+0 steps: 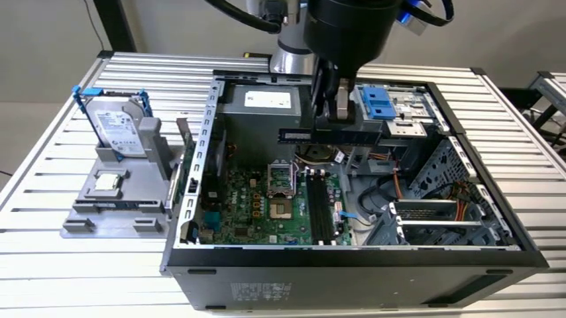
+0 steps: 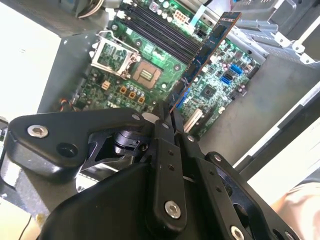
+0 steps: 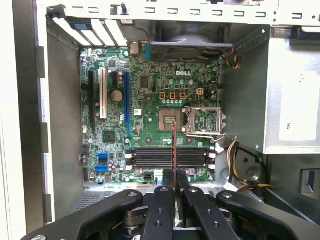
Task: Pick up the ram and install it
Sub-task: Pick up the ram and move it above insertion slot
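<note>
The ram (image 1: 305, 136) is a long, thin dark stick that hangs level above the open computer case (image 1: 354, 255). My gripper (image 1: 340, 124) is shut on it from above. In the second wrist view the ram (image 2: 207, 50) runs out from the gripper (image 2: 167, 117) over the green motherboard (image 2: 215, 87). The first wrist view shows the ram (image 3: 174, 147) edge-on between the fingers (image 3: 165, 200), standing across the black memory slots (image 3: 150, 157) and well above them. Those slots (image 1: 320, 209) lie beside the open processor socket (image 1: 278, 180).
A silver hard drive in a blue frame (image 1: 119, 126) and a small square chip (image 1: 108, 180) rest on a grey fixture at the exterior view's left. Inside the case are a power supply (image 1: 265, 99), a blue drive cage (image 1: 376, 105), cables (image 1: 389, 192) and metal walls.
</note>
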{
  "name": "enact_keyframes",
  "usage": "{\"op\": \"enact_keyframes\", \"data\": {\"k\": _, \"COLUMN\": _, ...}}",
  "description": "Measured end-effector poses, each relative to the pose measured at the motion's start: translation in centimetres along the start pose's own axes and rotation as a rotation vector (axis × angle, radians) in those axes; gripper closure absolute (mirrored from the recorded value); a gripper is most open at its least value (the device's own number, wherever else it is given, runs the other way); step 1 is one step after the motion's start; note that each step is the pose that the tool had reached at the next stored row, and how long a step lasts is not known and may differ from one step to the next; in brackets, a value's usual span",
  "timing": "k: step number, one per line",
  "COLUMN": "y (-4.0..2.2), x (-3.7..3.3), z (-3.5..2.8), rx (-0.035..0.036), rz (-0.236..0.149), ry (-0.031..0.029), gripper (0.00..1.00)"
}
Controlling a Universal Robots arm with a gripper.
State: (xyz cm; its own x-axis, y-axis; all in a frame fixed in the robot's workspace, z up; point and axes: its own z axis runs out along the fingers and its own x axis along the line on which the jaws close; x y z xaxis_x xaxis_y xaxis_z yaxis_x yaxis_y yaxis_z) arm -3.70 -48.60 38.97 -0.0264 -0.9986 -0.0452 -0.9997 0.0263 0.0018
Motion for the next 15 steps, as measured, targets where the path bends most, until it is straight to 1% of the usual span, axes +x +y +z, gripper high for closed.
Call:
{"op": "enact_keyframes", "data": {"k": 3, "y": -0.09, "x": -0.29, "z": 0.01, "rx": 0.0004, "rz": 0.009, "ry": 0.0000, "gripper": 1.00}}
{"op": "enact_keyframes", "data": {"k": 7, "y": -0.37, "x": -0.64, "z": 0.03, "rx": 0.0010, "rz": 0.023, "ry": 0.0000, "gripper": 1.00}}
{"op": "enact_keyframes", "data": {"k": 15, "y": -1.40, "x": -1.66, "z": 0.08, "rx": 0.0009, "rz": 0.026, "ry": 0.0015, "gripper": 1.00}}
